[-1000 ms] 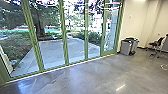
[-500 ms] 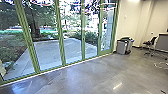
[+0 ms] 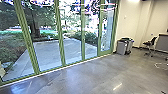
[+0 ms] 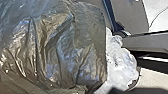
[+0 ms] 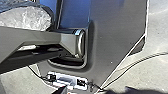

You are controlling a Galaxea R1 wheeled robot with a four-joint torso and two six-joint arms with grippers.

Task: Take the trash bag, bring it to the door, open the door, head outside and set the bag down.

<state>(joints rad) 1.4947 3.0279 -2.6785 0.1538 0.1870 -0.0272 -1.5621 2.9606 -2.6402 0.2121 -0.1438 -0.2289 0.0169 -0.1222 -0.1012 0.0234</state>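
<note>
The trash bag (image 4: 57, 50) needed slow, swing-free carriage toward the glass doors (image 3: 60, 37); the left pincer held it.

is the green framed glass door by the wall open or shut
Looks shut: the green-framed glass door stands in line with the glass panels.

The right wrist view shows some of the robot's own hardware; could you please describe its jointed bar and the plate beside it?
The jointed bar is grey and angular, with a shiny curved rim at its end. The wide plate is dark with pale edges; black cables run near it.
</note>
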